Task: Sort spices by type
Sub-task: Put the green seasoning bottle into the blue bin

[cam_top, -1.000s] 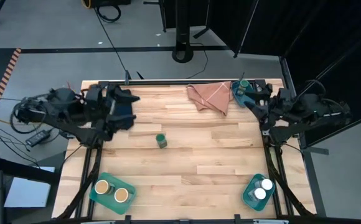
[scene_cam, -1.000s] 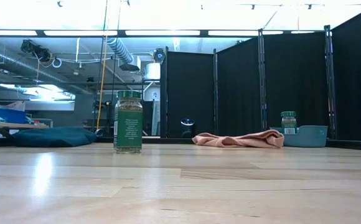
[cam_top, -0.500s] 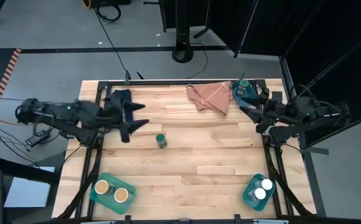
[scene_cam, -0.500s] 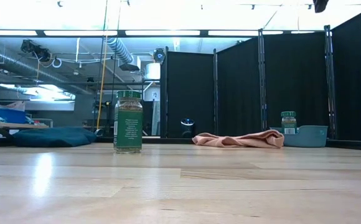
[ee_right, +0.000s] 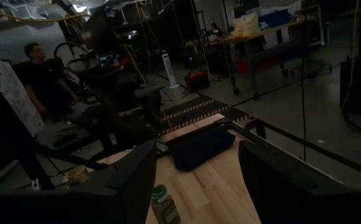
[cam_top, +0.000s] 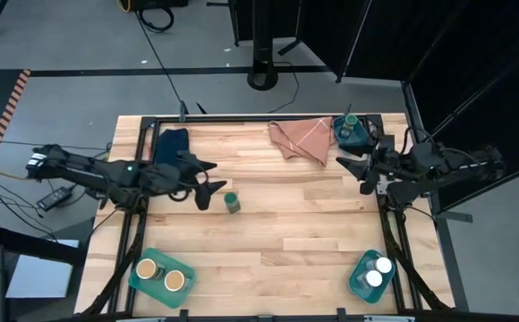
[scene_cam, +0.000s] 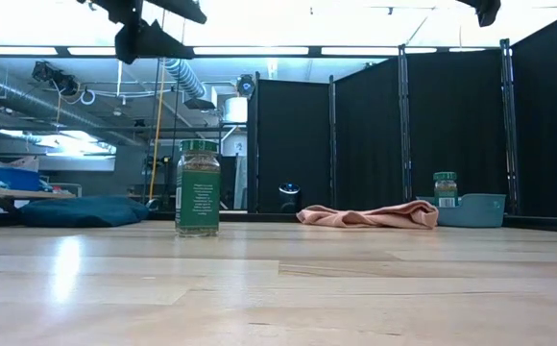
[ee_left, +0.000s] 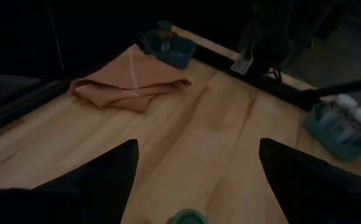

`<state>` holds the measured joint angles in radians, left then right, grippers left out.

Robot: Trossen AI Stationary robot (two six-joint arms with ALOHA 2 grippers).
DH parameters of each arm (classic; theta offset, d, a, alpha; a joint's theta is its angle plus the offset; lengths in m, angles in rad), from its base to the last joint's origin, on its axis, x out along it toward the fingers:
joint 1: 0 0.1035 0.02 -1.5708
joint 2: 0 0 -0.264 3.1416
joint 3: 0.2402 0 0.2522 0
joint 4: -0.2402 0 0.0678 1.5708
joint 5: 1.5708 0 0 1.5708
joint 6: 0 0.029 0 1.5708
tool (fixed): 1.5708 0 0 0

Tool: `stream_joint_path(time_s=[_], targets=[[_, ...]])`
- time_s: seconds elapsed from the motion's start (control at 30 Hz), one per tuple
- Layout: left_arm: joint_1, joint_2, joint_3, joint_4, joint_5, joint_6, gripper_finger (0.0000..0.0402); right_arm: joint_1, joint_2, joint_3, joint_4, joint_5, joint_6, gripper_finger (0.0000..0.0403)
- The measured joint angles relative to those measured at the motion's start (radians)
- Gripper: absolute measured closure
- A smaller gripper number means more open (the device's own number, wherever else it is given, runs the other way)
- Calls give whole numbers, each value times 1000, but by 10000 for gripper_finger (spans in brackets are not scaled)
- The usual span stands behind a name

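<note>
Left hand [cam_top: 208,182] | reached closer, open beside green-lidded jar [cam_top: 232,201]

The green-lidded spice jar [scene_cam: 198,187] bears a printed label, but its text is illegible.

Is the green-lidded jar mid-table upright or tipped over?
Upright: the jar stands on its base, lid on top, in the low view; from above its round lid and part of its side show.
</note>
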<state>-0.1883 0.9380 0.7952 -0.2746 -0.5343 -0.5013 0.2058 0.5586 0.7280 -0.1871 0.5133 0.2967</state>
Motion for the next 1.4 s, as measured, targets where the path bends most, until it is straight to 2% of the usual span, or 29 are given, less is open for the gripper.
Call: stream_joint_path(time_s=[0.3, 0.9, 1.4], targets=[[-17, 145, -1, 33, -9, 67, 62, 0, 41, 0, 0, 0, 1, 169], [-32, 335, -2, 32, -18, 53, 62, 0, 111, 0, 1, 0, 19, 169], [-100, 361, -33, 3, -72, -13, 62, 0, 111, 0, 1, 0, 27, 169]])
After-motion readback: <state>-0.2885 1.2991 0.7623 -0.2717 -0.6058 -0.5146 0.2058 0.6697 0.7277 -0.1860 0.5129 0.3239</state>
